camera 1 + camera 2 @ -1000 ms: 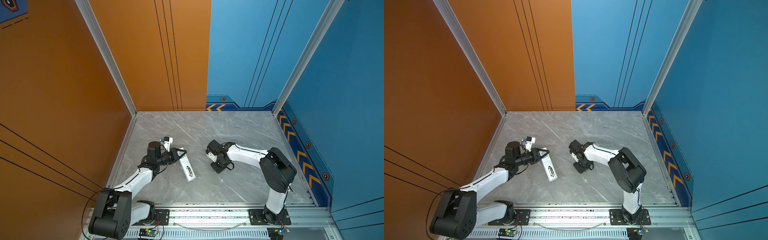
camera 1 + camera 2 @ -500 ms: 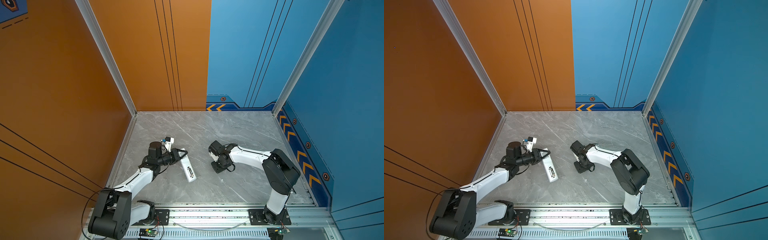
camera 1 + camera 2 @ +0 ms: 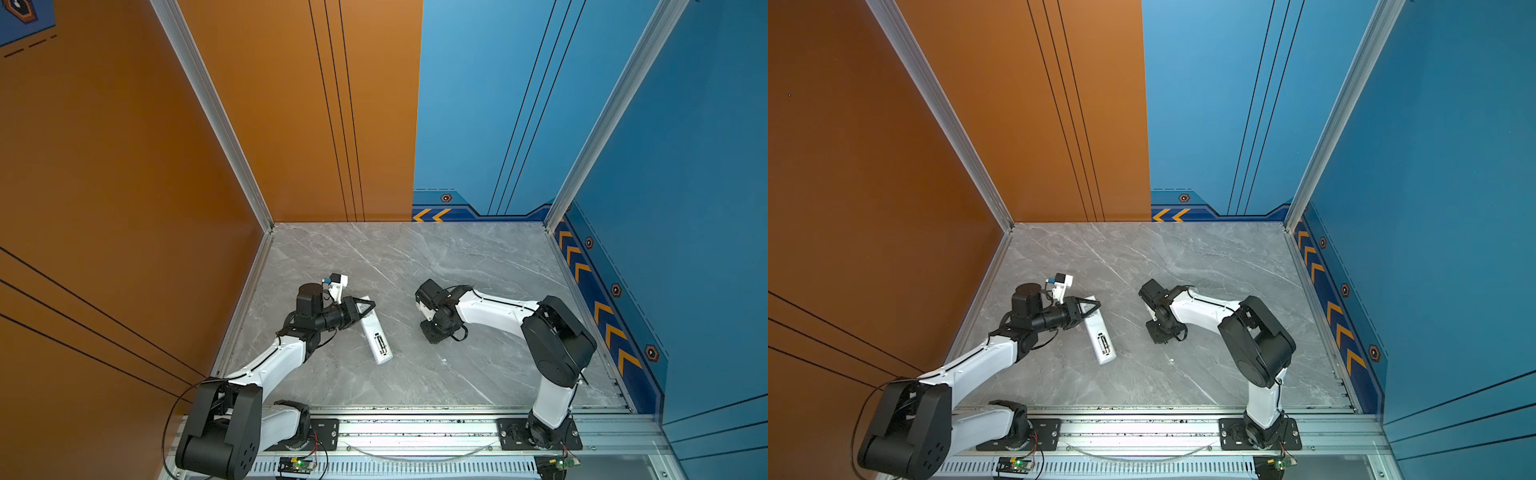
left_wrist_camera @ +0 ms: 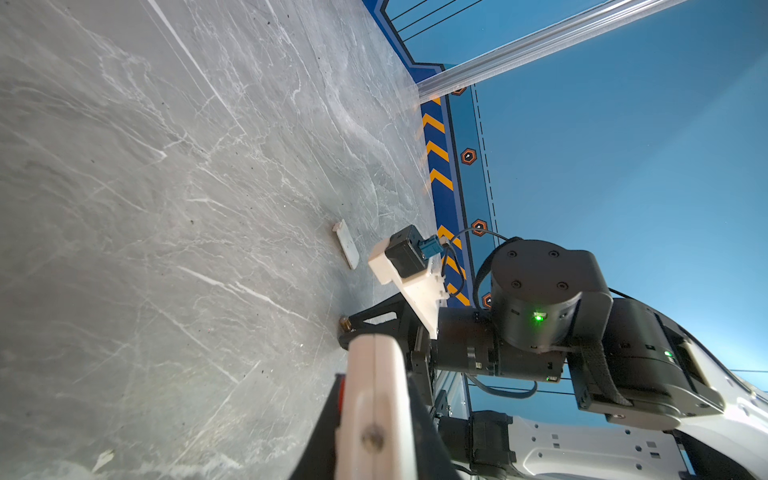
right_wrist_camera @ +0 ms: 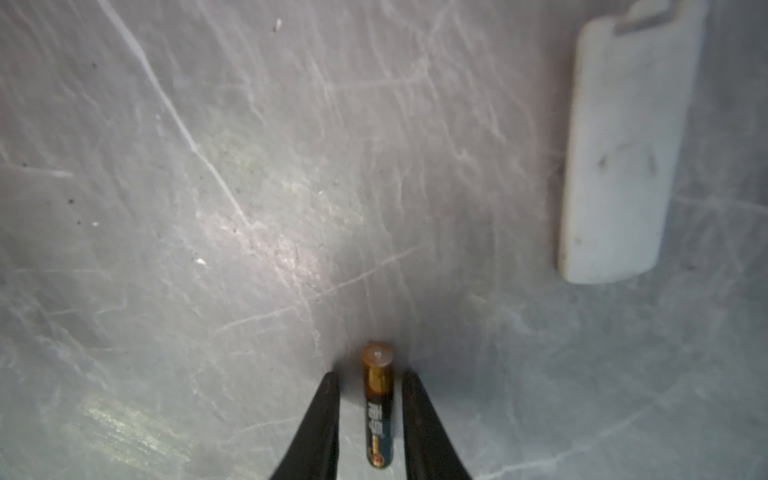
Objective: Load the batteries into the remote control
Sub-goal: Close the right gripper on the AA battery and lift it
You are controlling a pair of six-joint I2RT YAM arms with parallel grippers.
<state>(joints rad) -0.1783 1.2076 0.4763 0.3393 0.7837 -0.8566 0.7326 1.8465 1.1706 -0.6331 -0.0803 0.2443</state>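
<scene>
The white remote control [image 3: 376,332] is held above the grey table with its back up. Its battery compartment [image 3: 380,344] is open and something dark and gold shows inside. My left gripper [image 3: 365,307] is shut on the remote's far end, and the remote [image 4: 374,415] fills the jaws in the left wrist view. My right gripper [image 5: 372,382] points down at the table to the right of the remote. One battery [image 5: 377,399] runs lengthwise between its black fingers [image 5: 328,399], gold end toward the table. A narrow gap shows on each side, so the jaws are open.
The white battery cover [image 5: 623,145] lies flat on the table beside the right gripper and also shows as the cover [image 4: 347,249] in the left wrist view. Orange and blue walls enclose the table [image 3: 415,266]. An aluminium rail [image 3: 415,428] runs along the front.
The right arm has shifted slightly near the battery. The left gripper and the remote have stayed where they were.
</scene>
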